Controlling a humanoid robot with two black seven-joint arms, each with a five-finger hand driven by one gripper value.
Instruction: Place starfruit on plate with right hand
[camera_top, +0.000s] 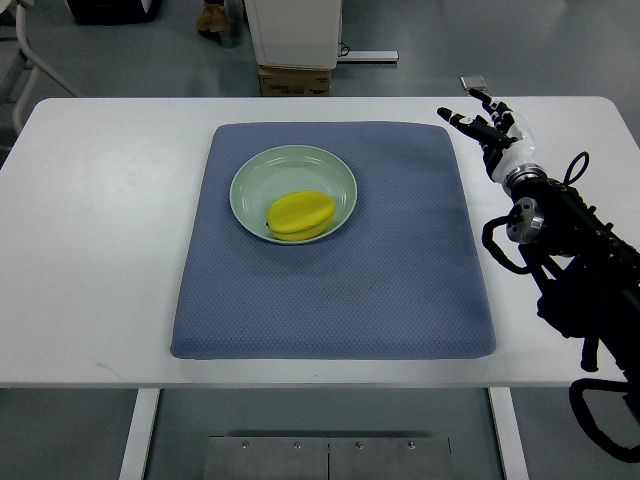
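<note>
A yellow starfruit (300, 215) lies in the pale green plate (262, 173), toward its near right side. The plate sits on the far middle of a blue-grey mat (400, 280). My right hand (485, 124) is over the white table just beyond the mat's far right corner, well to the right of the plate. Its fingers are spread and hold nothing. Its black arm runs in from the right edge.
The white table (90, 260) extends around the mat on all sides. Beyond the far edge stand a cardboard box (295, 80) and a white cabinet base (292, 30) on the floor. A person's shoe (212, 17) shows at the top.
</note>
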